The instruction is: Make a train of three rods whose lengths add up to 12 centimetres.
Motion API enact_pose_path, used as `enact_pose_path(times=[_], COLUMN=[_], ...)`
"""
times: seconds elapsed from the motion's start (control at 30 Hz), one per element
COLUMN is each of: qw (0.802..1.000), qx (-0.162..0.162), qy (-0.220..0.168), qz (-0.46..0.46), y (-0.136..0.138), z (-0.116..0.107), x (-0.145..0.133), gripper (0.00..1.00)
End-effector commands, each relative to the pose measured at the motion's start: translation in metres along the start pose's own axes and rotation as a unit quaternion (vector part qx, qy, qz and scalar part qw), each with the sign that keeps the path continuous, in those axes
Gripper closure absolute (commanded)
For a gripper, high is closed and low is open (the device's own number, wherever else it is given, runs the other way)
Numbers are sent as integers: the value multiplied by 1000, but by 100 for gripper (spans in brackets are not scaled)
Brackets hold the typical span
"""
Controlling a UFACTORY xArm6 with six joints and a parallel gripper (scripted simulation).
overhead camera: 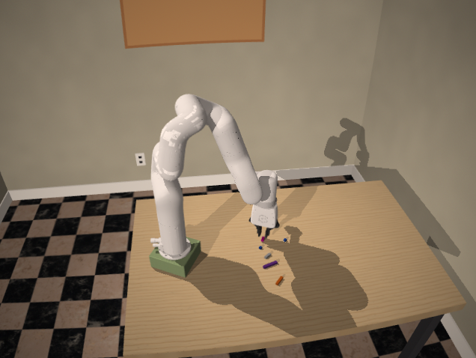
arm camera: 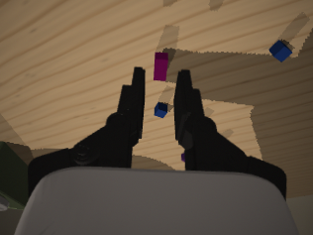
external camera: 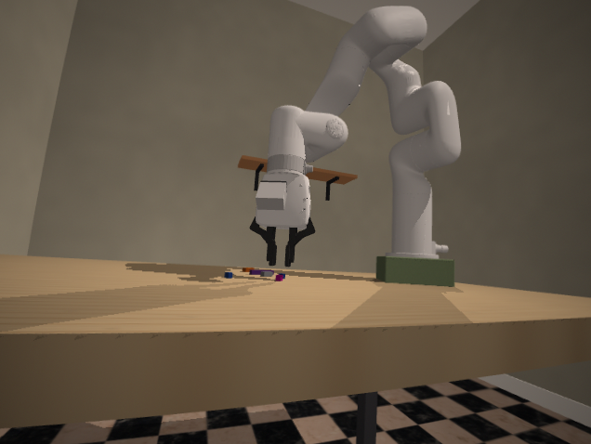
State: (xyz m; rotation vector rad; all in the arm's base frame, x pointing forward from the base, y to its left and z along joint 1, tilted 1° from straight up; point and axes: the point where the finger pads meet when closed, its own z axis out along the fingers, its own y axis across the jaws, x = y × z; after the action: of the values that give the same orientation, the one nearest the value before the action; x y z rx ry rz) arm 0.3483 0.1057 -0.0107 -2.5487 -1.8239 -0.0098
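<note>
Item: hand [overhead camera: 263, 234] [external camera: 280, 264] [arm camera: 160, 84], blk, slim fingers; I have it part open, nothing gripped, raised over the magenta rod [overhead camera: 263, 239] [external camera: 279, 278] [arm camera: 160, 66].

Top-view clock, magenta at ctr, 12 = far wall; all rods on counter [overhead camera: 173, 315] [external camera: 286, 362] [arm camera: 74, 29], pale wood, streaky grain:
- Near blue rod [overhead camera: 260, 248] [external camera: 283, 277] [arm camera: 160, 110], stubby: 6 o'clock, near.
- Far blue rod [overhead camera: 284, 240] [external camera: 229, 275] [arm camera: 280, 51], same shape: 3 o'clock.
- Grey rod [overhead camera: 267, 255] [external camera: 267, 274], short: 5-6.
- Purple rod [overhead camera: 269, 264] [external camera: 257, 271] [arm camera: 183, 157], longest, slim: 5-6, past grey; mostly hidden by hand in wrist view.
- Orange rod [overhead camera: 279, 280] [external camera: 247, 269], med. length: 5, past purple.

No train laid; rods apart.

Surroundings: glossy wht arm [overhead camera: 230, 142] [external camera: 344, 71] on matte grn block [overhead camera: 184, 269] [external camera: 415, 271] [arm camera: 12, 173], 8-9 o'clock; orange-brn shelf [overhead camera: 192, 22] [external camera: 334, 175], flat board, on wall; chequered floor [overhead camera: 38, 284] [external camera: 295, 432].
</note>
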Motion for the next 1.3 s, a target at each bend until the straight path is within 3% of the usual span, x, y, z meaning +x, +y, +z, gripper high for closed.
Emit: enact_pose_path(times=[0.0,0.33,0.57,0.6,1.27], qw=[1000,1000,1000,1000,1000], qx=[-1,-1,-1,-1,-1], qy=[1,1,1,1,1], qz=[0,0,0,0,0], y=[1,1,1,1,1], z=[-19,-58,-66,-66,-66], x=[1,1,1,1,1], gripper=[76,76,76,0,0])
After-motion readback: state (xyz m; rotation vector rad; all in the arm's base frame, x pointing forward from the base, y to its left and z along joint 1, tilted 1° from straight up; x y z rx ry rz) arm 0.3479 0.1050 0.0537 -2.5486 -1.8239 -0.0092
